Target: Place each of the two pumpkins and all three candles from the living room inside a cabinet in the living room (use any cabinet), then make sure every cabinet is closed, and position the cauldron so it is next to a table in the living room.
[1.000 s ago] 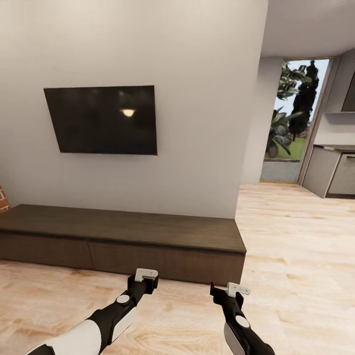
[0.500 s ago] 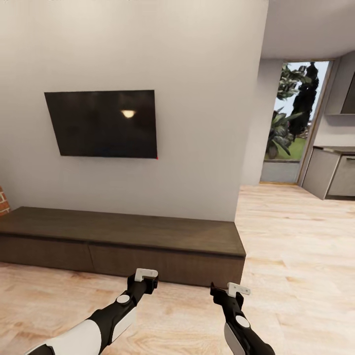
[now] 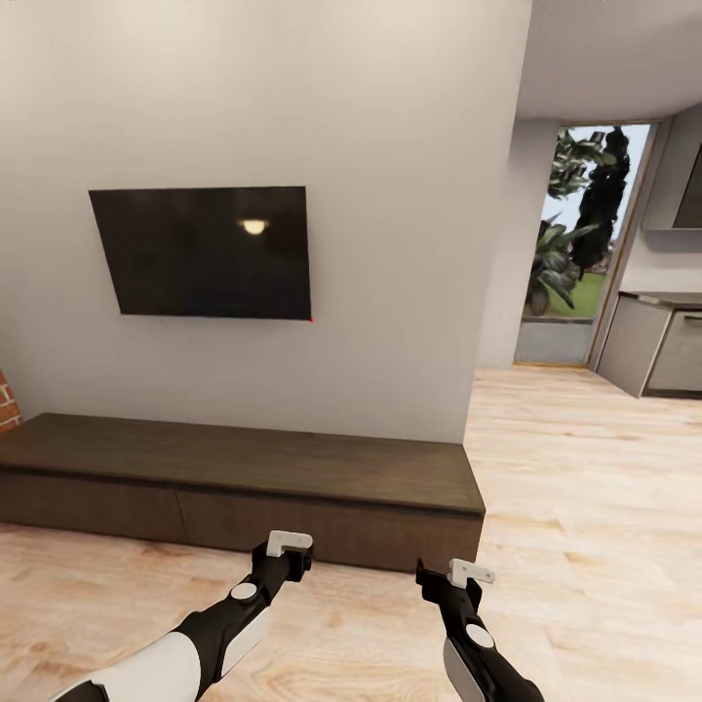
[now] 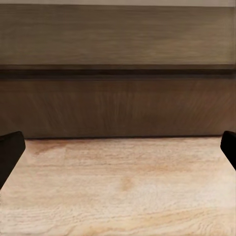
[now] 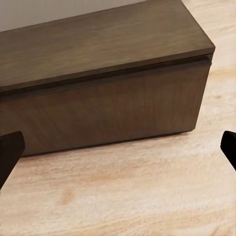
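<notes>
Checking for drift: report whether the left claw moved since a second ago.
Yes, slightly: against the cabinet, the left claw sits higher, carried by the robot.

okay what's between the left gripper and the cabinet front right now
Only bare wooden floor, as the left wrist view shows: the left gripper hangs with jaws wide apart, short of the closed cabinet.

head: high, fwd-down | wrists: low, close | shared: cabinet (image 3: pixel 292 487) front

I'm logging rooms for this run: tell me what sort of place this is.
Most likely a home living room: a flat television hangs on the wall above a long low dark wood cabinet, on a light wood floor. Kitchen-style units show beyond.
</notes>
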